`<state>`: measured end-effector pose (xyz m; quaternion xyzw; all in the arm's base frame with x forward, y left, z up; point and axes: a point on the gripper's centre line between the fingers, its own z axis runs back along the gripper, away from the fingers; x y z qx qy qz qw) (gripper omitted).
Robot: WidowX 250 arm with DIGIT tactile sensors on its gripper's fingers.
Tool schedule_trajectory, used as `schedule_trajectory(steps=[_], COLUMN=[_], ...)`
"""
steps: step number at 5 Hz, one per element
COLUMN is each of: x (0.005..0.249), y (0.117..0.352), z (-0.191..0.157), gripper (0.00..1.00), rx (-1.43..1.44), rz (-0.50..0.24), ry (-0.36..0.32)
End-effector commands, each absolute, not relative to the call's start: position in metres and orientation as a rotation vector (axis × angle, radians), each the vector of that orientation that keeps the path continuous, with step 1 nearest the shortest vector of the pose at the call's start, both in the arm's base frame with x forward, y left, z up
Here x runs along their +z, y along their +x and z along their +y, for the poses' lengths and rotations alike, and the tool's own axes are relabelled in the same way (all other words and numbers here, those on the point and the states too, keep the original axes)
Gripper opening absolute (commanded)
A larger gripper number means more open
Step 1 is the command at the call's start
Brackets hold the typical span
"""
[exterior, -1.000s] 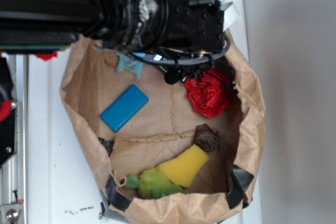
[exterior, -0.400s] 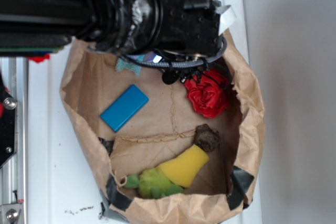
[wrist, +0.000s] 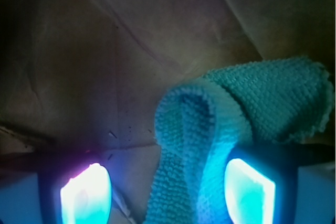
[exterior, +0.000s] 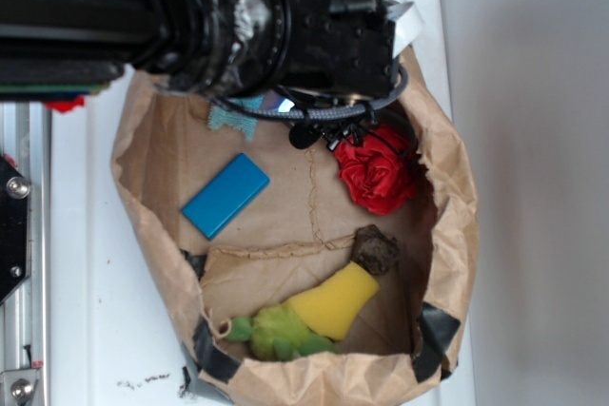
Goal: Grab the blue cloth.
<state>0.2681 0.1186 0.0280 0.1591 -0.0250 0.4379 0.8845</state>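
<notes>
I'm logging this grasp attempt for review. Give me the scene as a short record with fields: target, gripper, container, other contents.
target: pale teal-blue terry cloth, folded and bunched, one fold lying between the fingers; only a corner shows beneath the arm in the exterior view
gripper: black gripper low over the cloth, its glowing pads apart on either side of the fold
container: brown paper bag with rolled-down rim
other contents: bright blue flat rectangular block; red fabric flower; yellow-and-green plush toy; small dark brown lump

The black arm (exterior: 143,16) reaches in from the left – its gripper (wrist: 168,190) points down, both glowing fingers (wrist: 86,195) spread wide apart.
</notes>
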Motion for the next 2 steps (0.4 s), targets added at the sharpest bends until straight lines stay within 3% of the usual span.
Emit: schedule_trajectory(steps=[1, 2], x=[0.0274, 0.0237], y=[0.2638, 0.2666], z=[0.1186, 0.1208], gripper=[1.00, 1.00], rx=[0.921, 0.941], rz=[-0.048, -0.080], ry=[0.332, 0.332])
